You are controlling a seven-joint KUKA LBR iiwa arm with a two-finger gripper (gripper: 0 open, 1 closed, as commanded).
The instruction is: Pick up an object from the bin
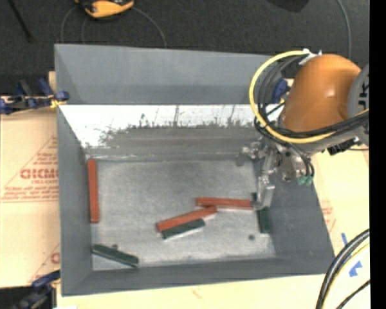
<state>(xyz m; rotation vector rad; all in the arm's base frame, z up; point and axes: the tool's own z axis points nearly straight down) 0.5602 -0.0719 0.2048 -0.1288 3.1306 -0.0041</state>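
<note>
Here we are looking down into the grey metal bin (71,172), and we are seeing the arm reaching in from the right. Its orange cover (318,92) and looped cables (264,102) are hanging over the bin's rear right corner. The gripper (262,198) is pointing down toward the floor on the right side of the bin, near the right wall.

We are finding it just at the right end of a red bar (224,203), which is lying almost level across the floor. A short dark green bar (264,221) is lying just below the gripper in the view, standing nearly upright in the picture and close to the right wall. We are not able to tell whether the gripper is touching either bar. We are equally unable to tell how far open it is, or whether it has hold of anything.

Left of these, a second red bar (179,223) is lying on a slant, its upper right end coming close to the left end of the first. A longer dark green bar (183,232) is lying along its lower side, right against it.

Well apart from that group, a third red bar (93,190) is lying along the foot of the left wall. Another dark green bar (116,255) is resting in the front left corner.
</note>
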